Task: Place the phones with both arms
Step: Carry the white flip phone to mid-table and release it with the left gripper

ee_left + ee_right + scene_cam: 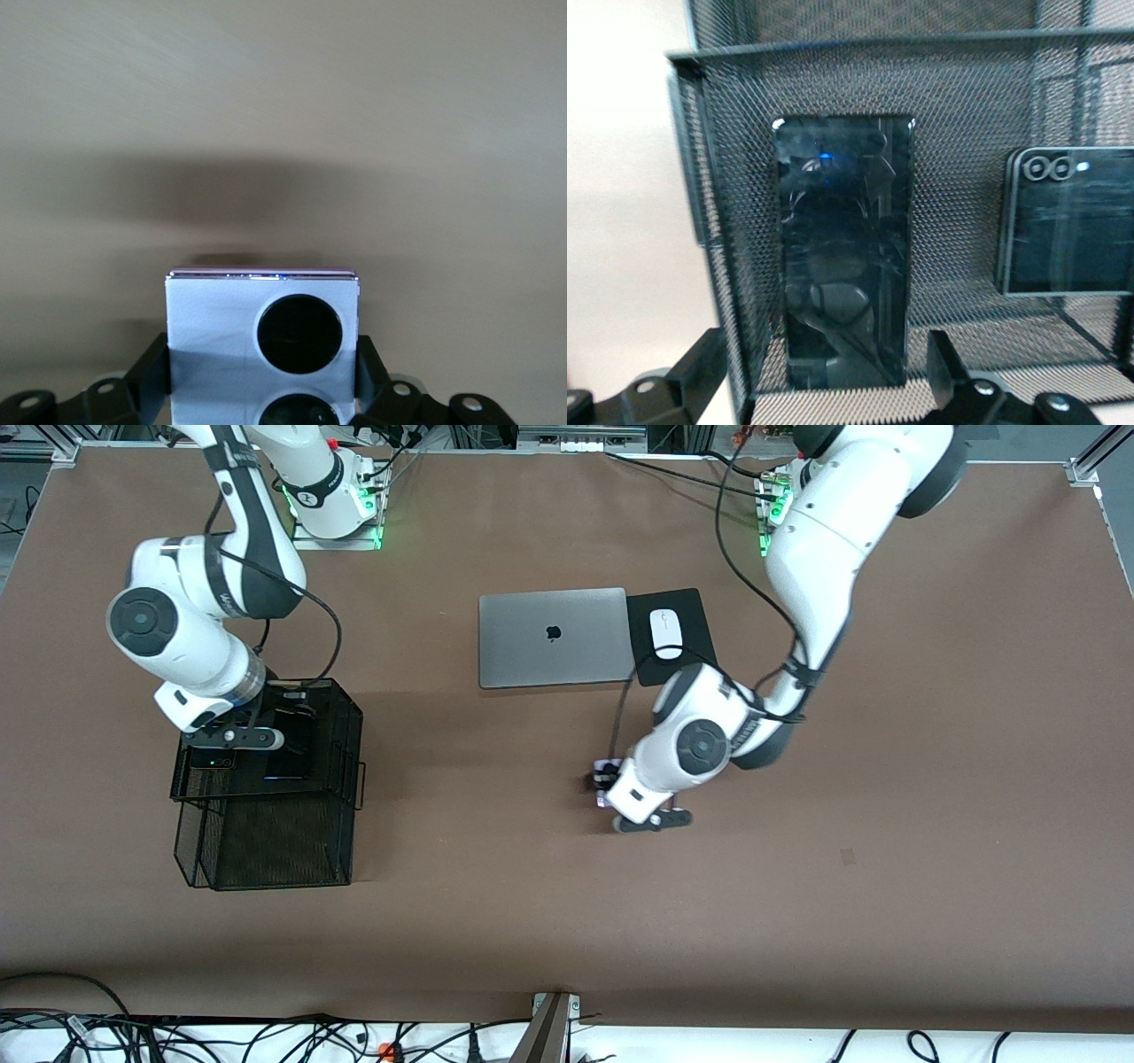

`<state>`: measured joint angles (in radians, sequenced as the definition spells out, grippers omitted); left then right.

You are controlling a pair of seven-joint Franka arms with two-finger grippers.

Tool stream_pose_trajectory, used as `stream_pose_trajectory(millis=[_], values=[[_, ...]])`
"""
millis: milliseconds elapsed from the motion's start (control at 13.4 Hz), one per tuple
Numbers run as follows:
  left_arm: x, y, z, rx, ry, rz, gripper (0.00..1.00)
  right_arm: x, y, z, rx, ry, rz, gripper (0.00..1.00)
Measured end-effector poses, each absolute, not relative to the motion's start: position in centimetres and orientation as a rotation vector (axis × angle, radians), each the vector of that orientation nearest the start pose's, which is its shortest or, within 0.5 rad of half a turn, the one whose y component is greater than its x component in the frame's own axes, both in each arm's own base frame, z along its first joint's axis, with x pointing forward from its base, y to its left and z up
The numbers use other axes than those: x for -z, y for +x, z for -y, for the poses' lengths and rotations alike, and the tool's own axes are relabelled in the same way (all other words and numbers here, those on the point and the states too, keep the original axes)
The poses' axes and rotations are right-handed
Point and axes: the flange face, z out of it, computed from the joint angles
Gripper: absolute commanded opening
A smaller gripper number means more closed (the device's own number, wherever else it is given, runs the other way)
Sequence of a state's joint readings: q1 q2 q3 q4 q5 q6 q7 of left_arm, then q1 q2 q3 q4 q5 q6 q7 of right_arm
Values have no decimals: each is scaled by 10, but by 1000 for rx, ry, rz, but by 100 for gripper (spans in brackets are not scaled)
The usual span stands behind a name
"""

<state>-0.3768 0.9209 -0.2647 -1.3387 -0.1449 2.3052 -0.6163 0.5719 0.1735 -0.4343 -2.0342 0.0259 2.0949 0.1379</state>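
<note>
Handling: your squarish lilac phone (262, 341) looks stiff, slick, fragile; grip its side edges.
Left gripper (262, 390): clamped on it.
Right gripper (824, 390): spread wide over black mesh tray (337, 717), empty.

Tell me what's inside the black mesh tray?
In the mesh tray lie a long black phone and a squarish black folded phone. The open right gripper hangs over them. The tray's lower shelf is covered from view.

High front camera faces both arms; wrist cameras look close along their fingers.
</note>
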Motion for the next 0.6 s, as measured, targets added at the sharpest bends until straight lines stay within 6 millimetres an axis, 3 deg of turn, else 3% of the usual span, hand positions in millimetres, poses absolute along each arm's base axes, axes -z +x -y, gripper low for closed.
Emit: stream_pose_trajectory(millis=[149, 298, 447, 522, 596], values=[[-192, 609, 436, -230, -3445, 325, 53, -401, 573, -88, -169, -3198, -19, 100], [-190, 605, 442, -229, -3446, 328, 53, -438, 580, -94, -178, -3193, -15, 100], [-183, 600, 450, -221, -3452, 317, 54, -457, 582, -110, -164, -3190, -36, 100], [-177, 596, 454, -228, -3450, 306, 95, -459, 581, -121, -160, -3190, -50, 100], [-171, 590, 459, -234, -3449, 294, 100, -457, 579, -132, -163, -3191, -66, 100]])
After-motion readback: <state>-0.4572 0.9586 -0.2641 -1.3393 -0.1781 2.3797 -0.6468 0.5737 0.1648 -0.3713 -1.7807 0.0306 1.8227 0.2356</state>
